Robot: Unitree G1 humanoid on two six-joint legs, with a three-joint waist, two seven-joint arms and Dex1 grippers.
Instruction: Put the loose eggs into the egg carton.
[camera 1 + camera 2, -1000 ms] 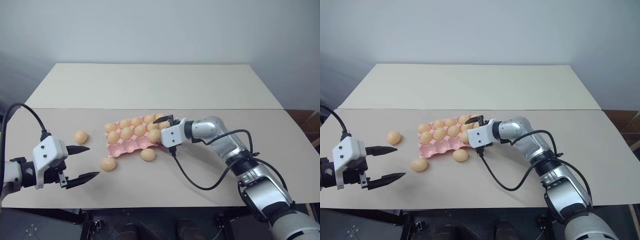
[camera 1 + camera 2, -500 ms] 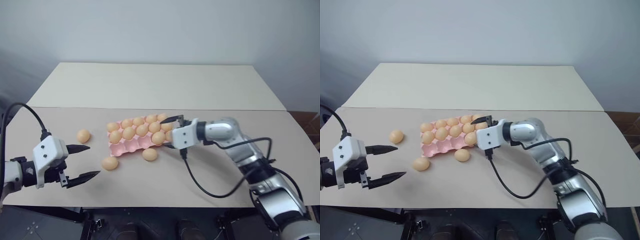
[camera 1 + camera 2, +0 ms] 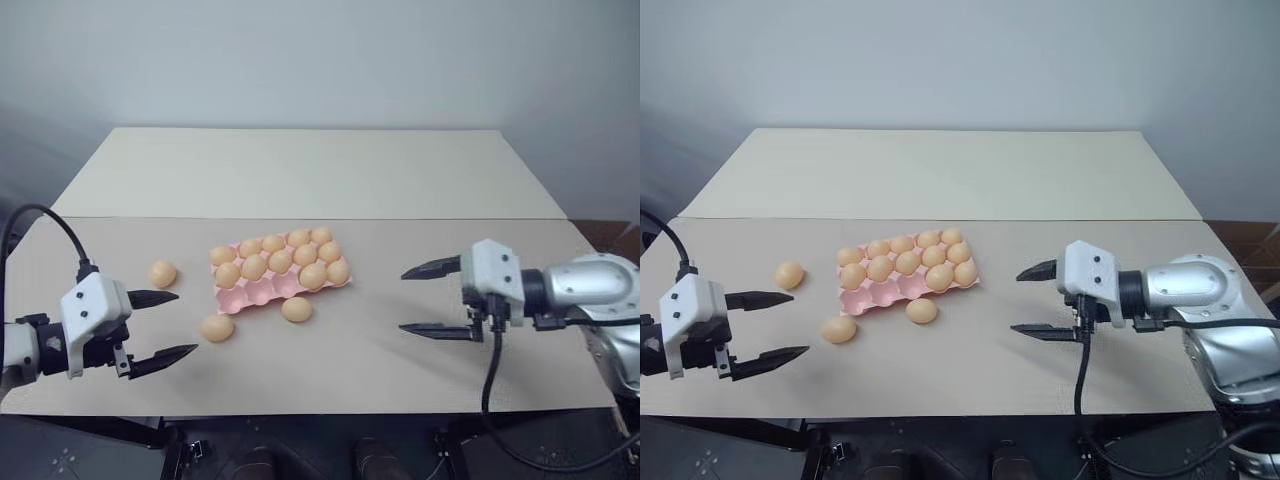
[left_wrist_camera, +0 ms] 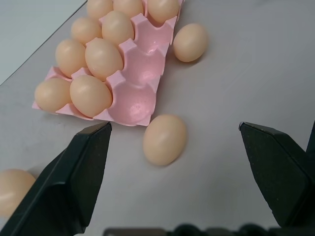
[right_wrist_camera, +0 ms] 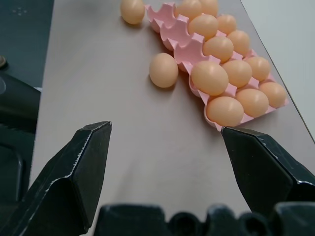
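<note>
L gripper (image 3: 165,324) hovers over the near-left corner of the counter (image 3: 330,170), jaws spread wide, nothing in them; same spot as a sec ago.

Loose eggs, L to R: far-left egg (image 3: 162,273) sits well apart from the carton on its left; near-left egg (image 3: 216,328) lies just off the carton's near-left corner, closest to the L gripper; third egg (image 3: 296,309) rests just beside the carton's near edge, close to touching it but can't tell if it does. All three same place as before.

Egg carton (image 3: 242,296), pink, sits mid-counter, slightly skewed. Far two rows look full, ten eggs by my count. Near row: approx three empty cups showing at the left and middle, and the right end now looks filled.

What changed: a sec ago the R gripper (image 3: 432,299) was right at the carton's right end, over the near-right cups. It has since pulled away to the right and back toward the robot, wrist rolled, and now hangs over bare counter well apart from the carton. Jaws spread, empty.

Meaning, as I read it: one egg was prob just dropped into the right end and the R arm is clearing off. Three eggs left on the counter, three open cups or so, so numbers match. Near-left egg looks the obvious next pick for the L gripper, which is already open and aimed that way; third egg is nearer the R side.
</note>
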